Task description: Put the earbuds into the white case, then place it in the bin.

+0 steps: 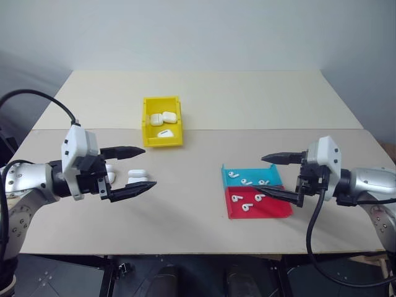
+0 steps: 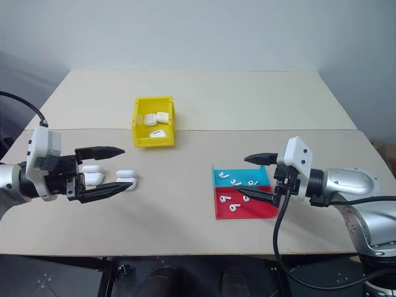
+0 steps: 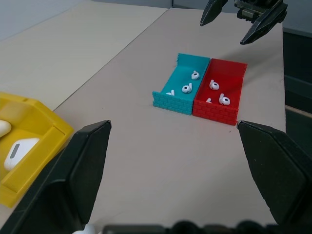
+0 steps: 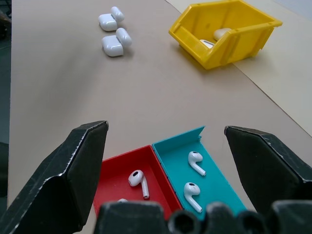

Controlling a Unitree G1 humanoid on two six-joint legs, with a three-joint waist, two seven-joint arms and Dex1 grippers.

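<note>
Several tiny white earbuds (image 1: 233, 174) lie in a flat blue-and-red tray (image 1: 272, 210) at the right front. My right gripper (image 1: 272, 177) hovers over the tray's right side, open and holding nothing. Two white cases (image 1: 137, 174) sit on the table at the left, lids flipped up in the right wrist view (image 4: 115, 43). One of them is partly hidden behind my left gripper (image 1: 137, 168), which hangs open and empty above them. The yellow bin (image 1: 164, 142) stands farther back, left of centre, with three white cases (image 1: 162, 117) inside.
A seam (image 1: 278, 129) between two tabletops runs across the table under the bin. The tray has low walls (image 3: 171, 101) at its left and right ends. Bare tabletop (image 1: 185, 198) lies between the two grippers.
</note>
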